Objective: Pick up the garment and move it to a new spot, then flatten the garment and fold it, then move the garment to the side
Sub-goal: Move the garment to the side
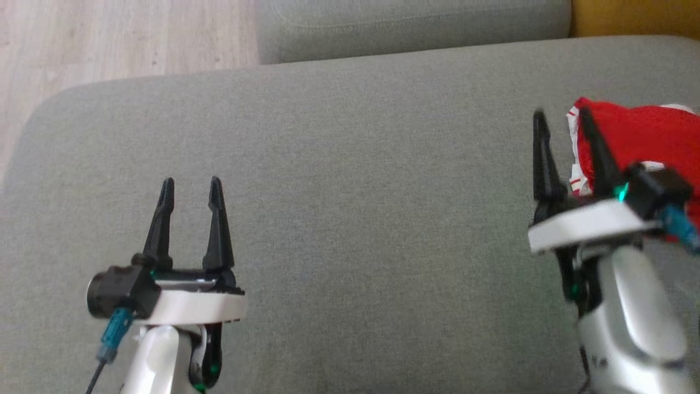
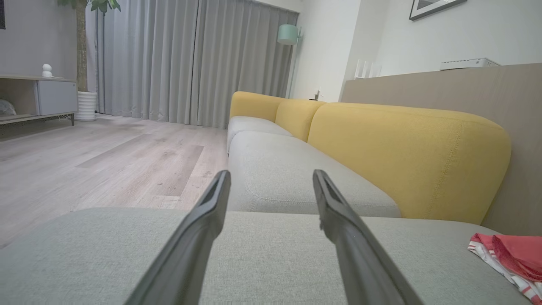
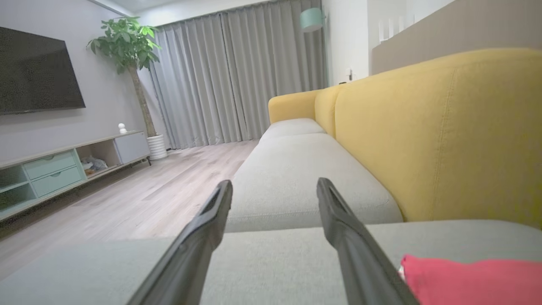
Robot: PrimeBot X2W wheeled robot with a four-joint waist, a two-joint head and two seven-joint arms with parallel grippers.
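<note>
Grey sofa (image 1: 350,219), wood floor (image 1: 109,38), grey curtains (image 2: 190,59)

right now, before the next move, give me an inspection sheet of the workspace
surface: grey seat cushion, flat and smooth
job's things: red garment with white striped trim, in a compact heap at the cushion's right edge
clutter: nothing seen
claws: left claw open and empty above the cushion; right claw open beside the garment, not gripping it
cables: blue plug with a dark lead at the left wrist; second blue plug at the right wrist
surroundings: wood floor, yellow backrest, grey curtains, potted plant, wall television
</note>
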